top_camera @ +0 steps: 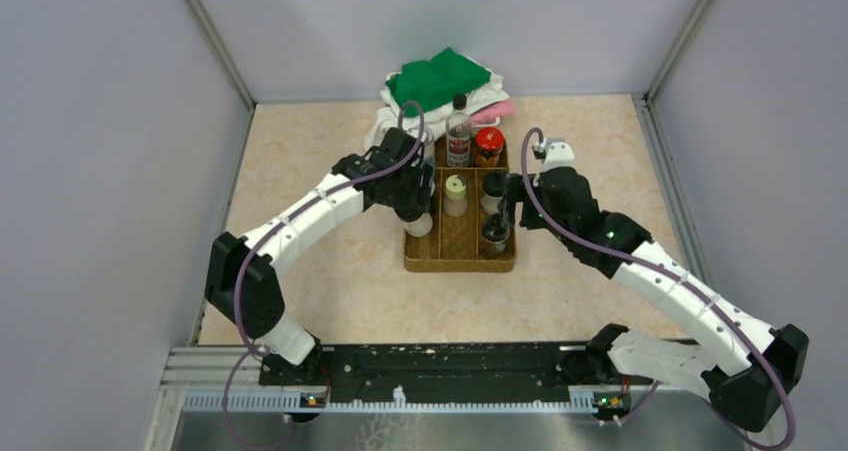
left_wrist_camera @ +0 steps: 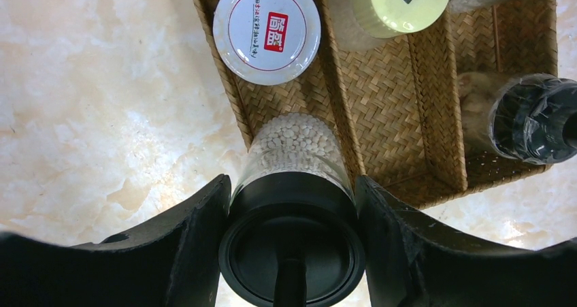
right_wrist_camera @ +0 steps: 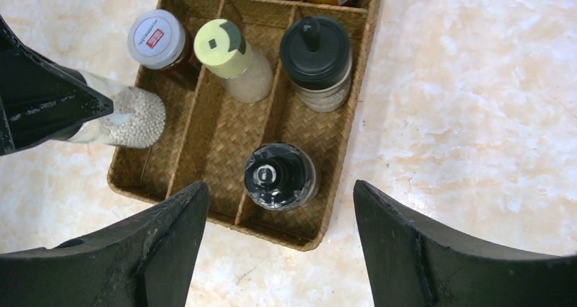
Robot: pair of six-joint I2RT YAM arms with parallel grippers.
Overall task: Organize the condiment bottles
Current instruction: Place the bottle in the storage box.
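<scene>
Left gripper [left_wrist_camera: 291,201] clamped on the pellet jar [left_wrist_camera: 292,140], bottom centre of its view.
I see it tilted into the tray's [right_wrist_camera: 221,140] left compartment; right gripper [right_wrist_camera: 280,192] spread apart above the black bottle [right_wrist_camera: 280,174].

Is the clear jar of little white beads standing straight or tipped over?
Tipped: the clear black-capped jar of white beads slants in the left pincer, its base at the brown woven tray's left compartment.

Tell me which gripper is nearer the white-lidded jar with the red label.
Left. The left gripper holds a bottle of white pellets just in front of the white-lidded jar, in the same lane of the tray. The right gripper hovers open two lanes over, above a black-capped bottle.
</scene>
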